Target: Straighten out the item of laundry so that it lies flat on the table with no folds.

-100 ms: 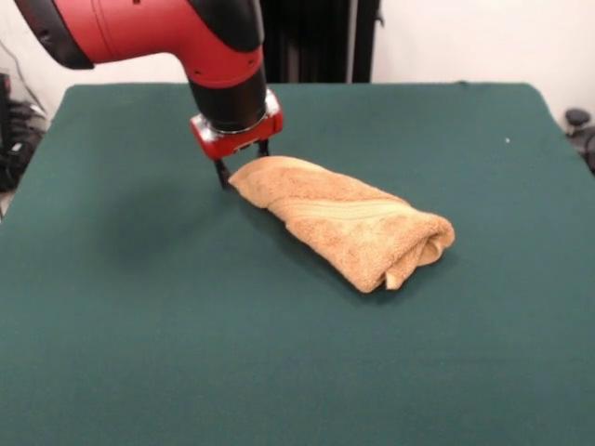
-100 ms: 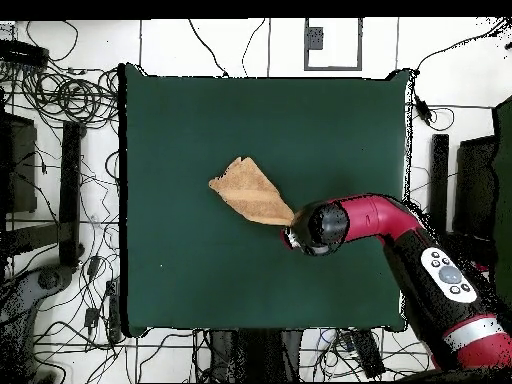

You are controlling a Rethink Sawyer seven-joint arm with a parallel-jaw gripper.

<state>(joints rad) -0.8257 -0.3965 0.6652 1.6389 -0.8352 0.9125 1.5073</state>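
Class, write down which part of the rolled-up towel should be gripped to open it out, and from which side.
Probably the loose flap at the towel's curled end, coming from above: there the layers show separately, whereas the end by the tool looks bunched.

White wall (image 1: 465, 42), pale floor (image 2: 90, 130) strewn with cables (image 2: 60, 95), perhaps dark stands (image 2: 70, 190)

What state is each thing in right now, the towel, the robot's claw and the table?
Towel: rolled and folded into a long bundle, not flat, lying on the table.
Gripper: down at one end of the towel; it is open.
Table: green cloth surface, bearing only the towel.
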